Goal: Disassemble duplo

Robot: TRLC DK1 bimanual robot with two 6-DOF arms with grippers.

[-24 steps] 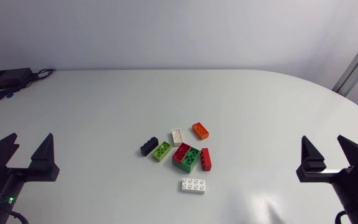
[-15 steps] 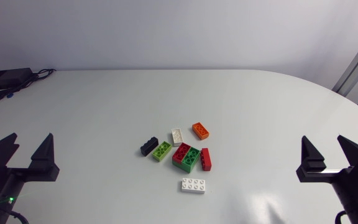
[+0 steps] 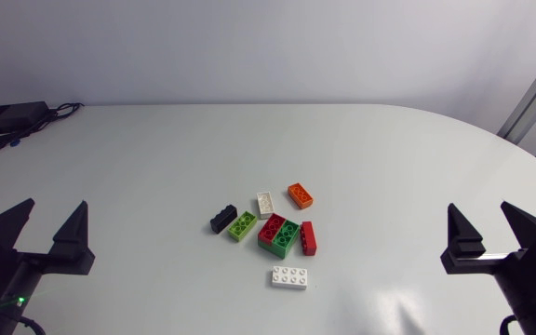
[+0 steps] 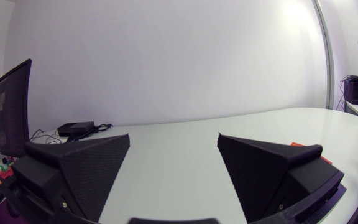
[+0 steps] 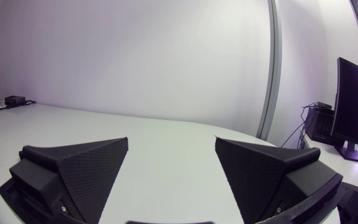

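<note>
Several loose duplo bricks lie in a cluster mid-table in the head view: a black brick [image 3: 222,219], a light green brick [image 3: 242,225], a small white brick [image 3: 265,205], an orange brick [image 3: 300,195], a red brick [image 3: 308,238] and a white flat brick [image 3: 289,277]. Among them a red and dark green pair [image 3: 278,234] sits side by side. My left gripper [image 3: 49,231] [image 4: 173,168] stands open near the left front edge, well away from the bricks. My right gripper [image 3: 489,233] [image 5: 171,168] stands open at the right front edge, holding nothing.
A black box [image 3: 7,117] [image 4: 76,129] with cables sits at the table's far left corner. Bare white tabletop [image 3: 370,158] surrounds the brick cluster on all sides.
My left gripper has shifted slightly to the right and the right one slightly to the left. The bricks lie as before.
</note>
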